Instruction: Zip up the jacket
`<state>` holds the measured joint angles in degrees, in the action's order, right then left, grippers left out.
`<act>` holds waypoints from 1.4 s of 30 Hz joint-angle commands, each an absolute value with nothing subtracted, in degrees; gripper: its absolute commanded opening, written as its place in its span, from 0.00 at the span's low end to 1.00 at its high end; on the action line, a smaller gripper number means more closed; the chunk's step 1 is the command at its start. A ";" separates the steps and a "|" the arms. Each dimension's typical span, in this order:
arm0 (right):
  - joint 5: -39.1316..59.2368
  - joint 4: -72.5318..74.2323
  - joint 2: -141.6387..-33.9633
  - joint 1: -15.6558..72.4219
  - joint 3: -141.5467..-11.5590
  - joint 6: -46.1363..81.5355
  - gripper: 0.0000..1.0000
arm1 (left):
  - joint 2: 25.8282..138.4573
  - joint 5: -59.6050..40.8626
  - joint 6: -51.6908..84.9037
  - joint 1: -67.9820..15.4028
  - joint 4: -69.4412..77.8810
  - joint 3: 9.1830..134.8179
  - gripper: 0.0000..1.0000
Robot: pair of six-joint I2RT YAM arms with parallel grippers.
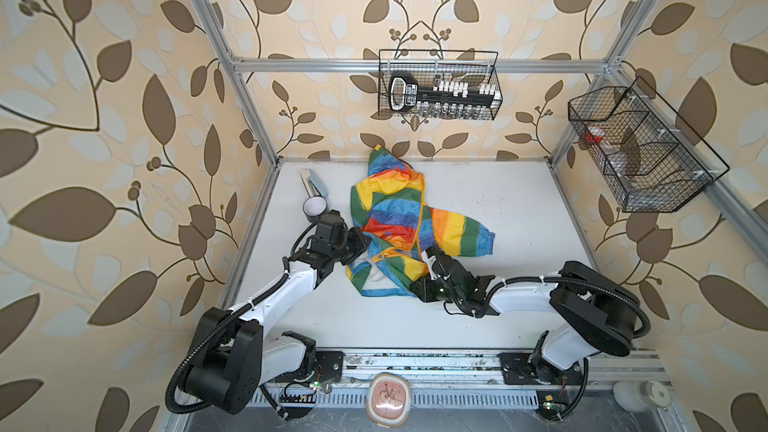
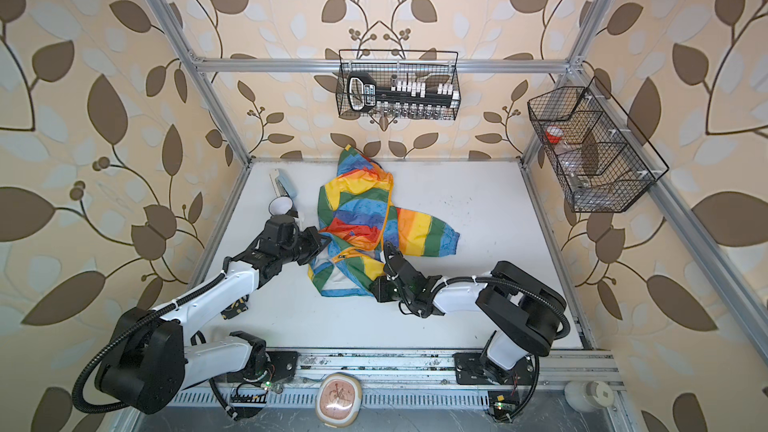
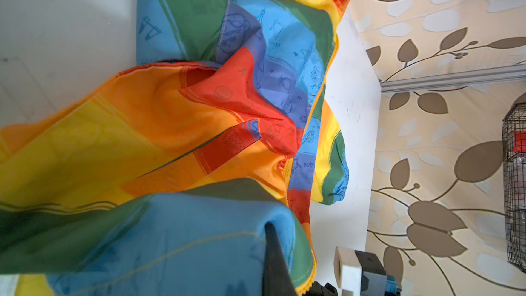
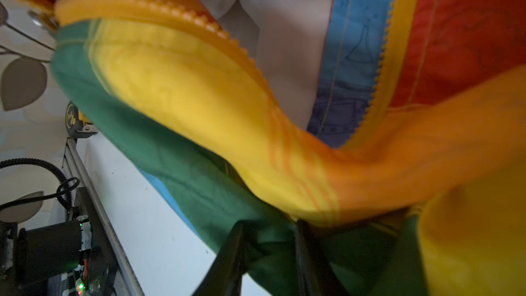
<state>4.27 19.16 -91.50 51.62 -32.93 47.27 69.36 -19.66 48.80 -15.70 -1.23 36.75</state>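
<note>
left jaws clamped on jacket [image 1: 395, 209], right jaws astride green fold [image 4: 270, 247], grip unclear, visible only from right wrist

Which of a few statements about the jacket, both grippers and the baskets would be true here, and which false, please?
1. The jacket is fully zipped. False: its orange zipper is open, showing white lining.
2. The left gripper is shut on the jacket's fabric. True.
3. The jacket hangs from a wire basket. False: it lies crumpled on the white table.
4. The right gripper is part open astride jacket fabric. True.
5. The basket on the back wall is empty. False: that basket holds a black-and-white item.
</note>
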 commanded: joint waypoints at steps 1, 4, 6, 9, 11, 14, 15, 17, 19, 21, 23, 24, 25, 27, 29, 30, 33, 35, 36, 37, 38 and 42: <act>4.83 18.95 -90.06 51.01 -34.35 47.62 0.33 | 70.55 -26.25 44.93 -15.56 -4.92 39.04 0.00; 4.72 15.61 -86.90 49.66 -34.44 45.64 0.36 | 70.07 -26.92 45.97 -15.56 -4.56 37.39 0.00; 5.41 13.74 -85.45 48.62 -34.54 44.31 0.37 | 69.48 -26.63 46.99 -15.56 -3.85 35.72 0.00; 4.03 9.53 -82.79 48.24 -35.47 41.11 0.42 | 69.09 -26.85 48.62 -15.64 -2.19 33.52 0.00; 2.16 6.37 -80.87 48.29 -36.43 38.63 0.46 | 68.87 -27.22 49.43 -15.64 -1.51 32.74 0.00; 1.66 2.13 -79.36 49.01 -39.36 35.36 0.50 | 67.92 -27.05 49.96 -15.69 -1.78 32.89 0.00; 1.52 0.63 -79.37 49.66 -40.87 34.36 0.51 | 67.48 -26.82 49.95 -15.65 -2.05 33.12 0.00; 0.23 -1.88 -79.90 51.83 -43.52 32.62 0.52 | 66.91 -26.47 49.94 -15.61 -2.74 33.81 0.00; -0.99 -3.92 -81.08 54.04 -45.82 31.80 0.53 | 66.62 -26.43 49.91 -15.64 -3.31 34.53 0.00; -1.89 -4.99 -82.47 55.74 -47.47 31.82 0.54 | 66.45 -26.43 49.97 -15.64 -3.60 34.97 0.00; -3.17 -5.82 -84.12 57.28 -48.79 31.89 0.55 | 66.14 -26.46 50.38 -15.60 -3.52 34.99 0.00; -3.74 -6.14 -85.04 57.92 -49.27 32.16 0.55 | 65.94 -26.50 50.54 -15.64 -3.52 35.13 0.00; -4.01 -6.44 -85.89 58.42 -49.77 32.39 0.55 | 65.77 -26.55 50.66 -15.64 -3.52 35.07 0.00; -4.13 -6.90 -88.02 59.11 -50.76 32.86 0.55 | 65.40 -26.70 50.96 -15.69 -3.60 35.40 0.00; -3.72 -6.86 -90.05 59.45 -51.49 33.56 0.54 | 65.22 -26.87 50.98 -15.64 -3.74 35.60 0.00; -3.52 -6.94 -90.90 59.80 -51.95 33.74 0.54 | 65.21 -26.94 50.98 -15.65 -3.78 35.71 0.00; -4.51 -6.94 -92.57 60.69 -52.63 34.31 0.54 | 65.13 -27.24 51.21 -15.65 -3.80 35.77 0.00; -5.22 -6.60 -93.33 60.85 -52.92 34.62 0.54 | 65.00 -27.41 51.36 -15.64 -3.69 35.75 0.00; -5.44 -6.28 -93.50 60.84 -53.09 34.76 0.54 | 64.87 -27.42 51.33 -15.64 -3.69 35.59 0.00; -5.53 -5.93 -93.67 60.87 -53.18 34.81 0.54 | 64.71 -27.51 51.33 -15.64 -3.69 35.56 0.00; -5.54 -5.48 -93.84 60.90 -53.37 34.91 0.54 | 64.60 -27.51 51.33 -15.69 -3.69 35.42 0.00; -5.09 -4.44 -94.98 60.88 -54.29 35.68 0.55 | 64.08 -27.73 51.33 -15.64 -3.65 35.16 0.00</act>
<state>-4.10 -5.45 -93.45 60.64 -52.03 34.79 65.93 -26.02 51.29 -15.68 -3.68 33.45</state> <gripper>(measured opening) 0.551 0.049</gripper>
